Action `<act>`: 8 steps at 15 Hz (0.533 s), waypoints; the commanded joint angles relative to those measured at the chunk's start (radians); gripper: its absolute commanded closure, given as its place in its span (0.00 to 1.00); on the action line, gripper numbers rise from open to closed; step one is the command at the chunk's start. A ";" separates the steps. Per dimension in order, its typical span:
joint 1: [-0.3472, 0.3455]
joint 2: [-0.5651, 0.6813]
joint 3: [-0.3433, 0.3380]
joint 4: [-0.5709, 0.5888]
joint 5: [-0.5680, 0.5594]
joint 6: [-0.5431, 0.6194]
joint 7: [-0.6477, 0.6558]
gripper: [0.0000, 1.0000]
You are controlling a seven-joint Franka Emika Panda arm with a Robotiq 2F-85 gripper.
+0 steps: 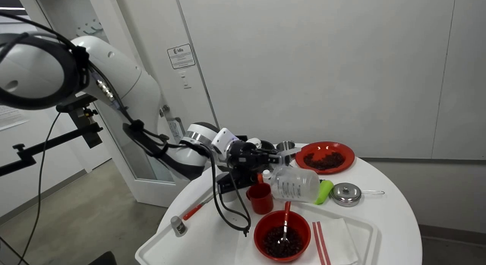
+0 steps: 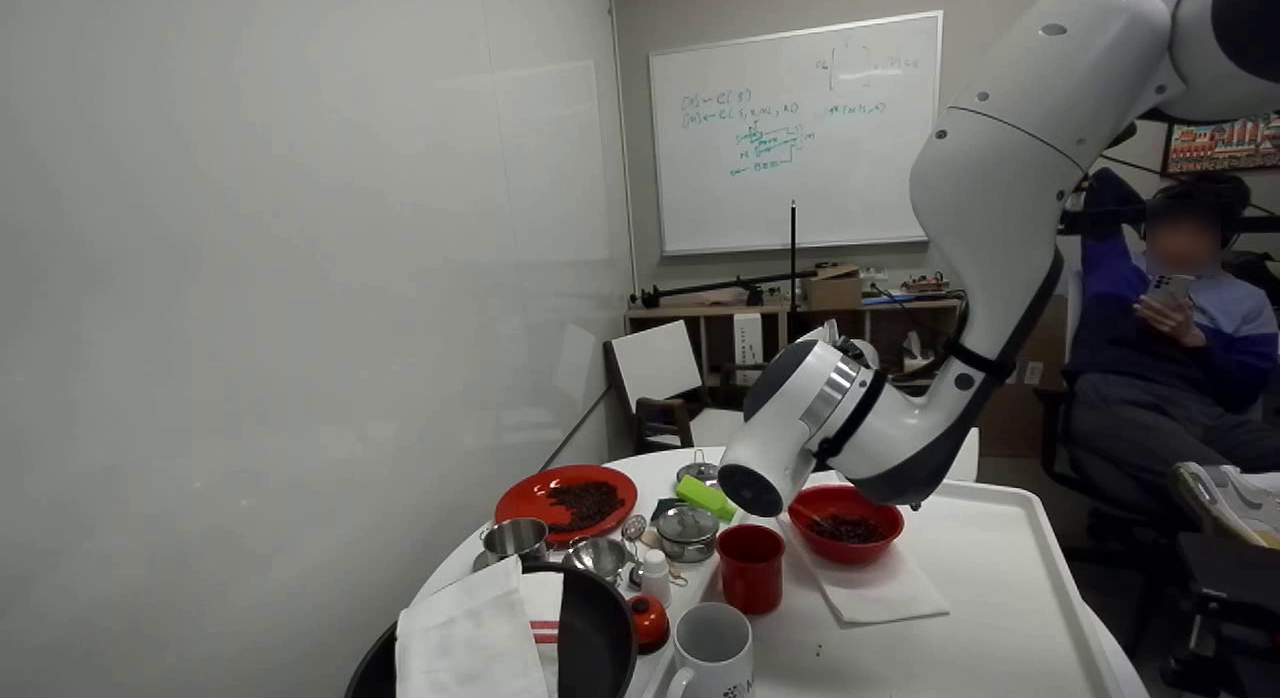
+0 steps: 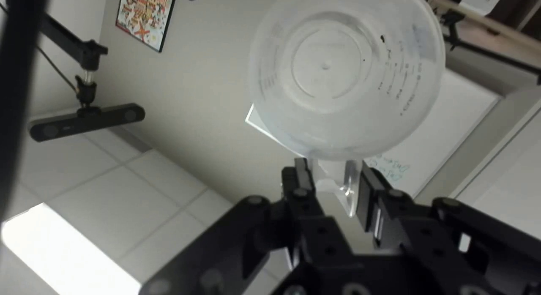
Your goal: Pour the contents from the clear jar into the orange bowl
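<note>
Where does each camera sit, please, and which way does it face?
Wrist view: mounted on the arm, facing the clear jar past the hand, ceiling visible.
In an exterior view: off the arm, facing a pale wall across the table; arm and hand show.
In an exterior view: off the arm, facing a whiteboard across the table; arm shows, hand hidden.
Both exterior views show the red mug.
</note>
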 commanded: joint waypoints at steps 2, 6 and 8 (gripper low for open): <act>-0.069 -0.054 0.029 -0.008 0.100 0.209 -0.078 0.90; -0.101 -0.111 0.031 -0.034 0.199 0.393 -0.170 0.91; -0.112 -0.194 0.034 -0.083 0.255 0.486 -0.219 0.91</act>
